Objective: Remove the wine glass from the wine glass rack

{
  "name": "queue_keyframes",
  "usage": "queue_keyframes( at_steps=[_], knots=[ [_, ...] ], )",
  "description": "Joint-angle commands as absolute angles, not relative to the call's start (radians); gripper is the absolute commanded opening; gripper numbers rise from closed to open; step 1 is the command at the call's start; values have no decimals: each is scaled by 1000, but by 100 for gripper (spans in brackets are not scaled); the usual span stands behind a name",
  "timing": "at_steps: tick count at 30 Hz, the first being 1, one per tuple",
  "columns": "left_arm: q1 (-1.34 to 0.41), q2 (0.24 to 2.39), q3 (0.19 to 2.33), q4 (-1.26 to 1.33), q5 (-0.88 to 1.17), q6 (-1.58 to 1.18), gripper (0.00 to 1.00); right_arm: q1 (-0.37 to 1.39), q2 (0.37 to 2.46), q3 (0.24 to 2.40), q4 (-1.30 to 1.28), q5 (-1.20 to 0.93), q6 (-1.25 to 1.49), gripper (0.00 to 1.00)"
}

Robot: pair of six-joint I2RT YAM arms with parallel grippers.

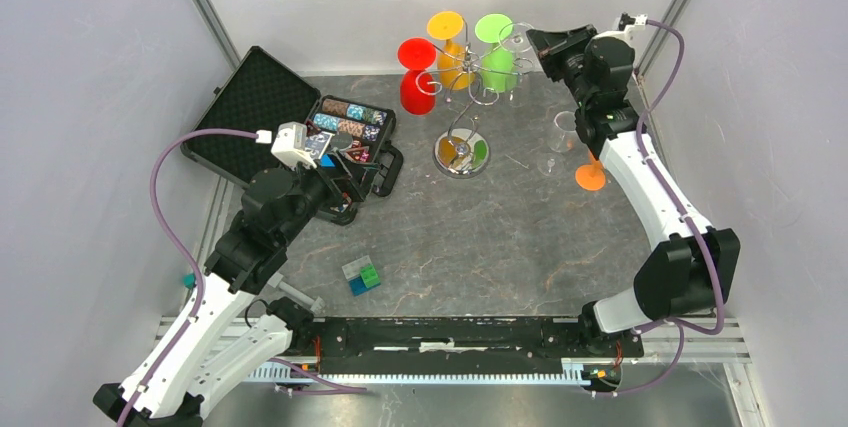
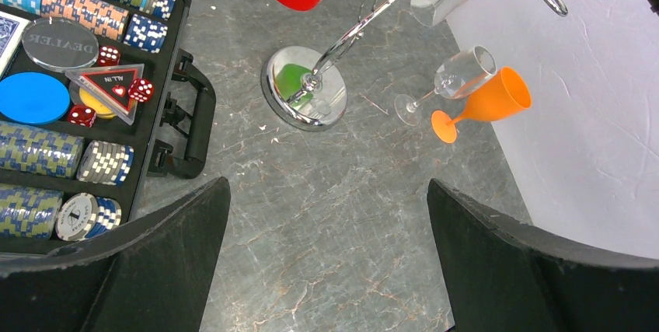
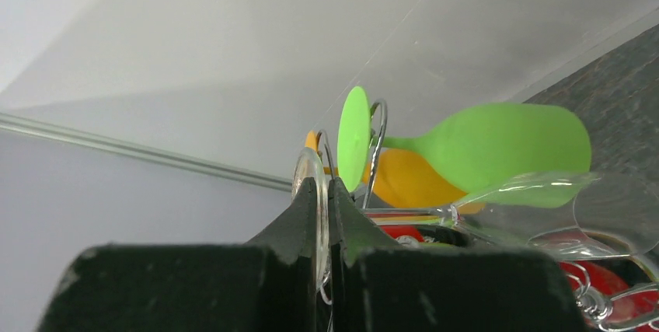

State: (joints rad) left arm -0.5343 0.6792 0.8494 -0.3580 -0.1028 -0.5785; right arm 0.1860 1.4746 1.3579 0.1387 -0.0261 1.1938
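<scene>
The wine glass rack [image 1: 462, 153], silver wire with a mirrored round base, stands at the back middle of the table; it also shows in the left wrist view [image 2: 305, 89]. Red [image 1: 417, 79], yellow-orange [image 1: 447, 35] and green [image 1: 496, 51] glasses hang on it upside down. A clear wine glass [image 1: 517, 40] hangs on the right arm. My right gripper [image 1: 537, 42] is shut on this glass's foot disc [image 3: 309, 173]; its bowl [image 3: 614, 209] hangs down below. My left gripper [image 2: 326, 215] is open and empty above the right edge of the poker chip case, left of the rack.
A clear glass [image 1: 561, 135] and an orange glass [image 1: 591, 175] are on the table to the right of the rack. An open black case of poker chips [image 1: 352, 127] lies at the back left. Small green and blue blocks [image 1: 362, 275] lie near the front.
</scene>
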Motion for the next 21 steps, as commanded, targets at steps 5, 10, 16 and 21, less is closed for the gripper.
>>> queue_keyframes(
  at_steps=[5,10,16,21],
  knots=[
    [-530,670,848,-331,-116,-534,100,178,1378,1274,195,114,1195,0],
    [-529,673,848,-330,-111,-534,100,163,1303,1190,221,124,1228,0],
    [-529,669,847,-330,-103,-537,100,157,1223,1121,242,136,1253,0],
    [-529,666,849,-331,-93,-538,100,157,1170,1080,245,130,1268,0]
  ],
)
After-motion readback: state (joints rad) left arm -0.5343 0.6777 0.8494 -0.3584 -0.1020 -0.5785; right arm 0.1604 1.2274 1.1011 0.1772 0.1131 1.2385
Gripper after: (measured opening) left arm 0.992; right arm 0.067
